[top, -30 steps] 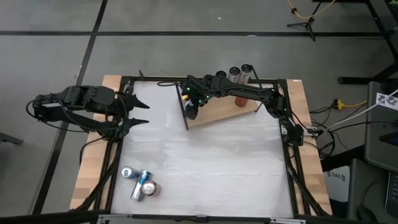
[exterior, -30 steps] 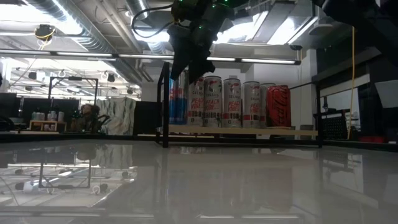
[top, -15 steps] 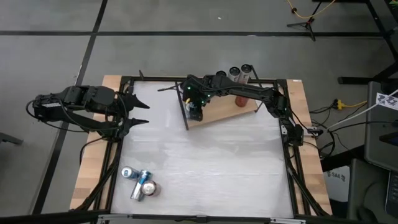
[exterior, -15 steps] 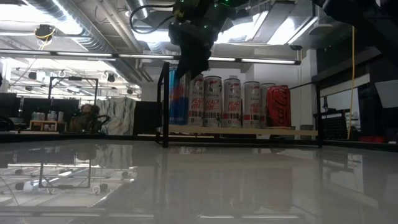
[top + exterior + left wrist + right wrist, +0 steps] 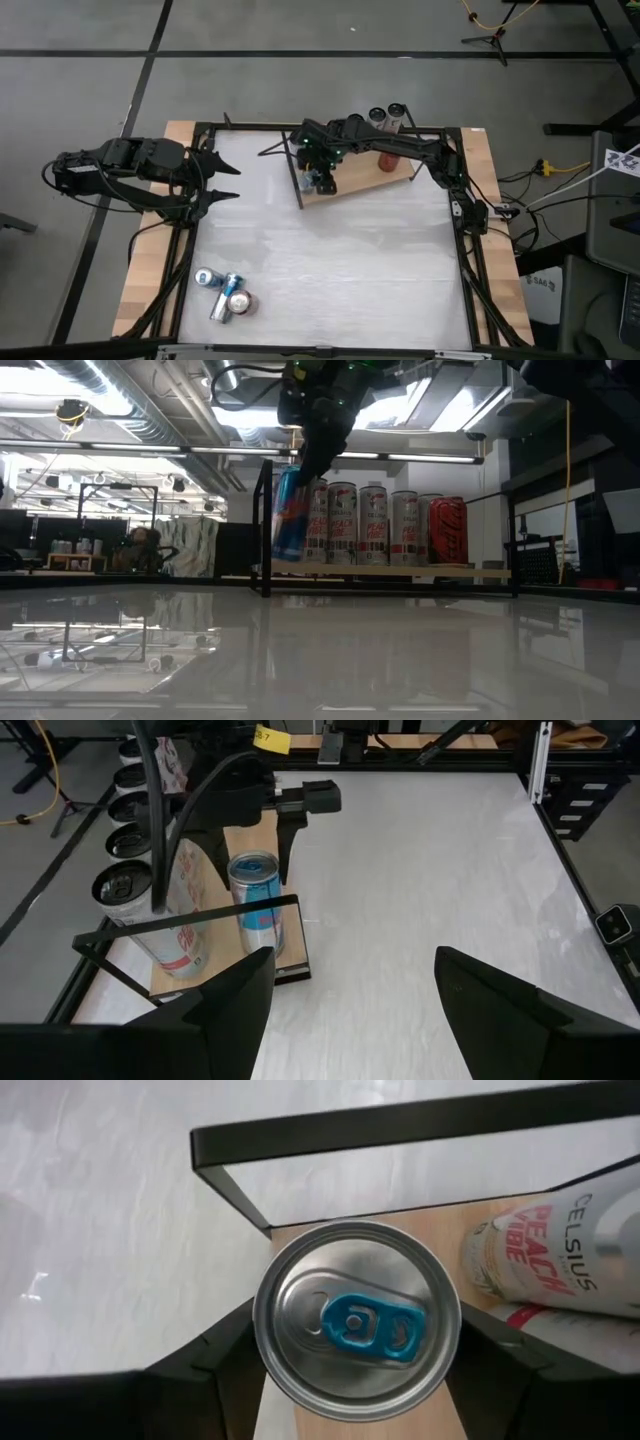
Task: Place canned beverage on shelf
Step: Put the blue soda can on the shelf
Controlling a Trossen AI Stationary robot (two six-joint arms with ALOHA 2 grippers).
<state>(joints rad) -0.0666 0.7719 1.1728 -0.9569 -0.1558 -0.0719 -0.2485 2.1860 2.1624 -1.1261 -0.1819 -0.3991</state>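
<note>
While the left gripper (image 5: 222, 182) waits at the left of the high view with its fingers spread wide and holding nothing, the right gripper (image 5: 322, 176) sits near the top middle. Its fingers pinch a blue can (image 5: 291, 512) by the sides. That can is tilted at the left end of the shelf (image 5: 390, 571), next to a row of standing cans (image 5: 385, 525). Three more loose cans (image 5: 224, 293) lie at the lower left.

Wooden shelf (image 5: 352, 182) with standing cans (image 5: 372, 524) on white table (image 5: 330, 260)
</note>
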